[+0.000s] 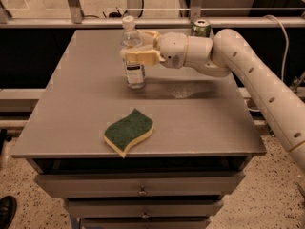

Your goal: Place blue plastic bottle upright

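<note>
The blue plastic bottle [135, 68], clear with a white cap and a pale label, stands upright on the grey table [71, 104] at the back middle, its base touching or almost touching the top. My gripper [135, 45] reaches in from the right and is opening around the bottle's upper body. One cream finger [139, 57] lies across its front and the other sits behind it.
A green and yellow sponge [128, 131] lies near the table's front edge. A green drink can [200, 28] stands at the back right, partly hidden behind my arm [238, 61]. Drawers sit below the tabletop. A rail runs behind the table.
</note>
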`<act>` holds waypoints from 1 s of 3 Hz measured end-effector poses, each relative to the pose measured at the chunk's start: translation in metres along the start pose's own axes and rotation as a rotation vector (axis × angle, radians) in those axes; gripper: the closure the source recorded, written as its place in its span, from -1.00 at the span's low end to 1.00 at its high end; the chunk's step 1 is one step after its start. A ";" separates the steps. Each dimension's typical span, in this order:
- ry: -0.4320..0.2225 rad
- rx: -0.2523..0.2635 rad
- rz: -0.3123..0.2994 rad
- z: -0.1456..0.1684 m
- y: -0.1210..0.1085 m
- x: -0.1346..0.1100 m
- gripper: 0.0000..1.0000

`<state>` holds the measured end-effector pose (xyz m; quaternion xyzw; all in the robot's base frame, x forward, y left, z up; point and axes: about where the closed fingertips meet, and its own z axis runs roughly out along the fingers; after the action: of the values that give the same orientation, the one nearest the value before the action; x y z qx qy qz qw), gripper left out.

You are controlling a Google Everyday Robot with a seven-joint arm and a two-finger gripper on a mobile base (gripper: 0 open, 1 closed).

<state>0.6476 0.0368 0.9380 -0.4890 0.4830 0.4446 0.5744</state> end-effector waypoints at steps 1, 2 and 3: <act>0.000 0.000 0.000 0.000 0.000 -0.002 -0.91; 0.014 0.029 0.018 -0.014 0.003 0.009 -1.00; 0.068 0.061 0.002 -0.040 0.003 0.011 -1.00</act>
<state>0.6411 -0.0015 0.9241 -0.4859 0.5161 0.4133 0.5716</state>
